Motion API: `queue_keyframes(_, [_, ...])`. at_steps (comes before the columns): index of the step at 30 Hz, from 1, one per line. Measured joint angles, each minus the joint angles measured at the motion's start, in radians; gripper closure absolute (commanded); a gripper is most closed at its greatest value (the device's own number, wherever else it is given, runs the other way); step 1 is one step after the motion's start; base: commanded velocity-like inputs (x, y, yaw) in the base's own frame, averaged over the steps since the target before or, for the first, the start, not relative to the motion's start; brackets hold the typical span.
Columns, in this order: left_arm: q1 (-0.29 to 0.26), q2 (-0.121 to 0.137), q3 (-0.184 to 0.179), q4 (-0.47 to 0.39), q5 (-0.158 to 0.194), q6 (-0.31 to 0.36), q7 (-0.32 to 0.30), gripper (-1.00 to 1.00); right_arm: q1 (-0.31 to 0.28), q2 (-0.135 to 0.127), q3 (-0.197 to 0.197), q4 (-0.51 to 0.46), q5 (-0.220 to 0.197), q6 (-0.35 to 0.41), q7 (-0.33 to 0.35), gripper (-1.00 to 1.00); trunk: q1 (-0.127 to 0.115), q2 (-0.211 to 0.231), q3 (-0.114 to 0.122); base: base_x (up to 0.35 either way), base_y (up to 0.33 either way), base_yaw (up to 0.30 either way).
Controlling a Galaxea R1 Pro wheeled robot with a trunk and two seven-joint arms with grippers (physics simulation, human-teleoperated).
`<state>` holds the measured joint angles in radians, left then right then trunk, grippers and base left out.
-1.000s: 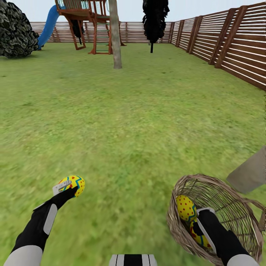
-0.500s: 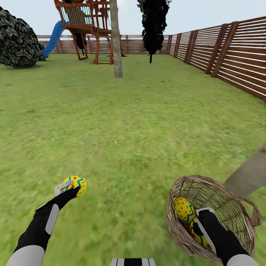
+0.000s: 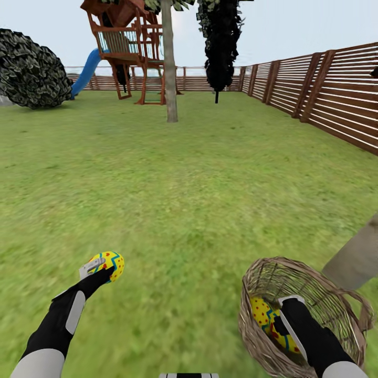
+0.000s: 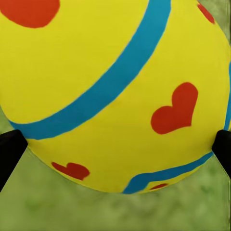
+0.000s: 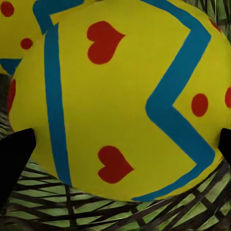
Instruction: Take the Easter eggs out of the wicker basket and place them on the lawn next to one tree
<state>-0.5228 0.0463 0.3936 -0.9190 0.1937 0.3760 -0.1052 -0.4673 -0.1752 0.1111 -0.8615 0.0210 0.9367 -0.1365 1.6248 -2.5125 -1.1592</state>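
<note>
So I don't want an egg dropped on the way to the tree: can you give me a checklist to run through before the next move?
1. Left gripper shut on an egg, jaws on both sides in the left wrist view: ok.
2. Right gripper around a second egg inside the basket: ok, but not lifted out yet.
3. Third egg in the basket: ok, it lies beside the right arm's egg.
4. Tree trunk ahead across open lawn: ok.
5. Basket upright on the grass: cannot tell, it looks tipped toward the robot.
</note>
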Motion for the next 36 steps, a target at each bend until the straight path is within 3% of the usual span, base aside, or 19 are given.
queue_keyframes(6, [0.0,0.0,-0.012,0.04,-0.002,0.012,0.01,1.0,0.0,-0.003,-0.004,-0.03,0.011,0.001,-0.006,1.0,-0.003,0.001,0.023,0.0,0.0,-0.021])
queue_keyframes(8, [0.0,0.001,-0.085,0.042,-0.012,0.063,0.012,1.0,0.0,-0.003,0.002,-0.101,0.004,0.002,-0.003,1.0,-0.004,0.002,0.031,0.0,0.0,0.0])
queue_keyframes(10, [0.0,0.002,-0.106,0.042,-0.026,0.129,0.014,1.0,0.002,0.0,0.007,-0.117,0.002,-0.079,-0.002,1.0,-0.004,0.002,0.039,0.0,0.0,0.0])
queue_keyframes(11, [0.0,0.001,-0.108,0.043,-0.049,0.152,0.013,1.0,0.003,0.003,0.011,-0.116,0.002,-0.117,0.0,1.0,-0.005,0.003,0.043,0.0,0.0,0.0])
queue_keyframes(12, [0.0,0.002,-0.108,0.046,-0.097,0.177,0.011,1.0,0.004,0.004,0.012,-0.115,0.0,-0.133,0.014,1.0,-0.005,0.003,0.046,0.0,0.0,0.0])
queue_keyframes(13, [0.0,0.003,-0.108,0.043,-0.135,0.219,0.012,1.0,0.004,0.004,0.011,-0.115,0.0,-0.126,0.032,1.0,-0.006,0.003,0.05,0.0,0.0,0.0])
queue_keyframes(14, [0.0,0.003,-0.108,0.041,-0.177,0.301,0.013,1.0,0.005,0.005,0.008,-0.115,-0.001,-0.094,0.044,1.0,-0.006,0.003,0.054,0.0,0.0,0.0])
queue_keyframes(15, [0.001,0.002,-0.108,0.044,-0.194,0.348,0.014,1.0,0.005,0.007,0.005,-0.114,-0.001,-0.074,0.049,1.0,-0.007,0.004,0.058,0.0,0.0,0.0])
queue_keyframes(22, [0.003,0.002,-0.105,0.039,-0.206,0.403,0.014,1.0,0.004,0.023,0.007,-0.09,-0.001,-0.059,0.051,1.0,-0.01,0.005,0.085,0.0,0.0,0.0])
queue_keyframes(25, [0.003,0.003,-0.108,0.034,-0.206,0.466,0.014,1.0,0.005,0.026,0.006,-0.071,0.001,-0.061,0.05,1.0,-0.011,0.006,0.097,0.0,0.0,0.0])
queue_keyframes(30, [0.003,-0.002,-0.105,0.039,-0.229,0.475,0.018,1.0,0.004,0.018,0.002,-0.067,0.001,-0.057,0.049,1.0,-0.013,0.007,0.116,0.0,0.0,-0.014])
queue_keyframes(36, [0.003,-0.015,-0.105,0.041,-0.231,0.475,0.018,1.0,0.005,0.015,0.001,-0.066,0.0,-0.057,0.049,1.0,-0.016,0.008,0.141,0.0,0.0,-0.269])
